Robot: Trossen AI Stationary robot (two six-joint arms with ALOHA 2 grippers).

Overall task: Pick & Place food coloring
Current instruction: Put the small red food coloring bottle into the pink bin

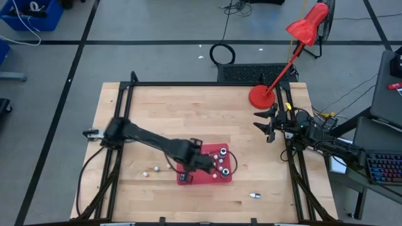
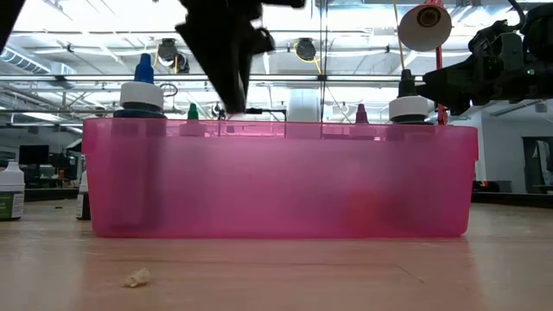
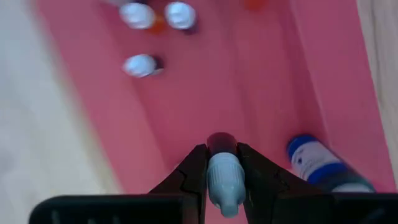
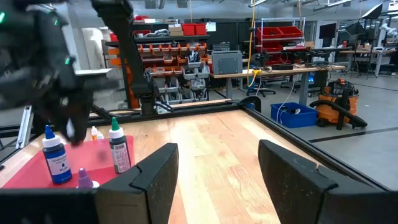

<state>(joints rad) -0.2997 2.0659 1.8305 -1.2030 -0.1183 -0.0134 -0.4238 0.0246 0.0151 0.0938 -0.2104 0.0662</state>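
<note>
Bottle (image 3: 224,177) of food coloring sits pinched between your left gripper's (image 3: 222,180) fingers, above the pink tray (image 1: 188,179). Lower it crooked and it could topple the bottles already standing inside. Only the left wrist view shows that pinch. Your right gripper (image 4: 217,180) waits spread, well right of the tray.

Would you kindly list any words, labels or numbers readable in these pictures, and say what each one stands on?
No text can be read anywhere.
Blue-capped dropper bottle with a blue label: print too small to read.
Green-capped dropper bottle with a dark label: print too blurred to read.
Translucent pink plastic tray: no marking visible.
Red desk lamp: no marking visible.
</note>
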